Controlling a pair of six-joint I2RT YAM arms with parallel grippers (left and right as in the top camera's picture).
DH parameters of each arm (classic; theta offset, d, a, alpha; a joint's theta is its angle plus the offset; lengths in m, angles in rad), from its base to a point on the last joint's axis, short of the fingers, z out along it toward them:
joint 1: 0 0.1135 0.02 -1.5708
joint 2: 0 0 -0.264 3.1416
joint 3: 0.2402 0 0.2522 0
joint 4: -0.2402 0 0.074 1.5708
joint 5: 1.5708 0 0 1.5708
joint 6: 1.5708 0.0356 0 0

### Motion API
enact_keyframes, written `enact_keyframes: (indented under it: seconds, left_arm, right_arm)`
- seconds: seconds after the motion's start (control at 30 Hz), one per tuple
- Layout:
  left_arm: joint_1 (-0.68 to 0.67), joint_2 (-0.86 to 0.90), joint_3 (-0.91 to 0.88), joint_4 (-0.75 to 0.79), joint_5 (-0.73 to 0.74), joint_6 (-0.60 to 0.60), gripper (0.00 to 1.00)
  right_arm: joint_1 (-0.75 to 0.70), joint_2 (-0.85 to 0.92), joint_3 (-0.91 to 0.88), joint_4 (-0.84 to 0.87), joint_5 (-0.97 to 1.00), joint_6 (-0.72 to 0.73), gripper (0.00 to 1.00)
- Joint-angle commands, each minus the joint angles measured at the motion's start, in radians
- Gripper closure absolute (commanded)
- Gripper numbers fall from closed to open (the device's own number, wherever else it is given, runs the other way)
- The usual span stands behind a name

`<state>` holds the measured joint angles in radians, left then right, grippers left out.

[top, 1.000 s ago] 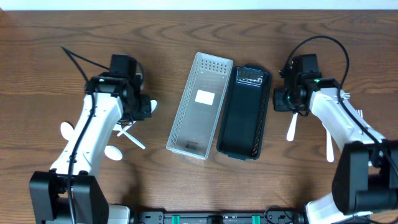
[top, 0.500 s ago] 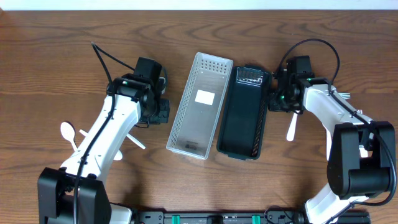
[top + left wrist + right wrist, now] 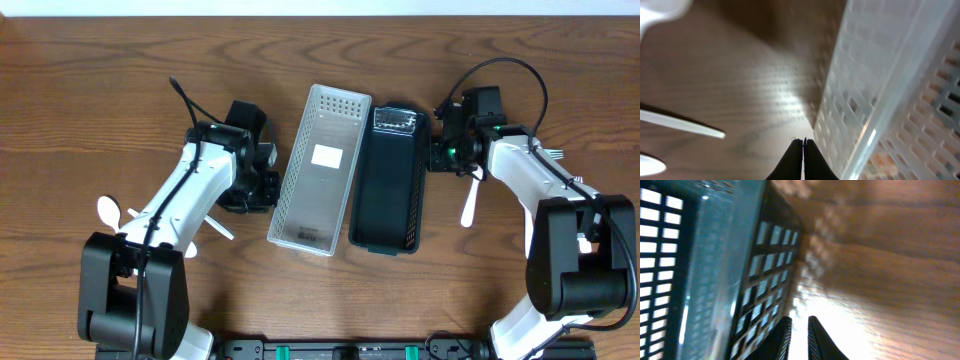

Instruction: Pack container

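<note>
A white perforated basket (image 3: pixel 320 165) and a black basket (image 3: pixel 390 190) lie side by side at the table's middle. My left gripper (image 3: pixel 262 187) is shut and empty, low beside the white basket's left wall (image 3: pixel 875 100); its tips (image 3: pixel 804 142) are just short of that wall. My right gripper (image 3: pixel 440 157) is by the black basket's right wall (image 3: pixel 765 275); its jaws (image 3: pixel 799 325) stand a narrow gap apart with nothing between them. White plastic utensils lie loose on both sides.
On the left lie a white spoon (image 3: pixel 108 212), a utensil (image 3: pixel 216 226) and another spoon (image 3: pixel 184 245). On the right lie white utensils (image 3: pixel 468 205), (image 3: pixel 530 236) and a fork (image 3: pixel 553 155). The left wrist view shows a utensil handle (image 3: pixel 685 126).
My left arm has swung right, from the utensils to the white basket's left wall. My right gripper has moved left against the black basket. Both baskets have shifted slightly left.
</note>
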<state>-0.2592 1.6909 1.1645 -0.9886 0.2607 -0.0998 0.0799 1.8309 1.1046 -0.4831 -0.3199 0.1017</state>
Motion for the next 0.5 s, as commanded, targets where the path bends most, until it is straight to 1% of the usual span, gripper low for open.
enact_keyframes:
  seconds: [0.0, 0.1, 0.3, 0.47]
  left_arm:
    - [0.0, 0.002, -0.009, -0.029, 0.066, 0.013, 0.94]
    - [0.0, 0.002, -0.009, -0.059, 0.113, 0.013, 0.94]
    - [-0.001, 0.002, -0.009, -0.117, 0.202, 0.013, 0.94]
    - [-0.013, 0.002, -0.009, -0.144, 0.212, 0.013, 0.94]
  right_arm:
    - [0.013, 0.004, 0.02, 0.016, -0.092, -0.002, 0.85]
    - [0.013, 0.004, 0.02, 0.021, -0.103, -0.002, 0.83]
    - [0.013, 0.004, 0.02, 0.024, -0.103, -0.006, 0.83]
    - [0.013, 0.004, 0.02, 0.035, -0.103, -0.006, 0.83]
